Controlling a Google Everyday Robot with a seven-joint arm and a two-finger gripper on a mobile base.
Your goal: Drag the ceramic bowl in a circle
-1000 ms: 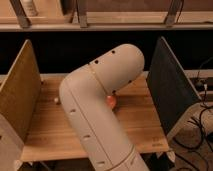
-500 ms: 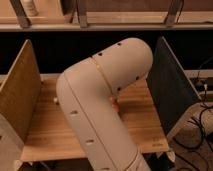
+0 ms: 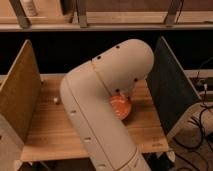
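The ceramic bowl [image 3: 121, 106] is a glossy red-orange round dish on the wooden table [image 3: 50, 130], right of centre. Only its right part shows; the rest is hidden behind my big white arm [image 3: 100, 100]. The arm bends over the middle of the table and reaches down towards the bowl. My gripper is hidden behind the arm's bend, somewhere at the bowl, so I cannot see it.
A wooden side panel [image 3: 20, 90] stands at the table's left and a dark panel [image 3: 170, 85] at its right. A small pale object [image 3: 55, 100] lies on the table left of the arm. Cables [image 3: 200, 125] hang at the far right. A shelf rail runs along the back.
The arm's bend has swung to the right and a little up. More of the bowl shows now, slightly further right and nearer the front.
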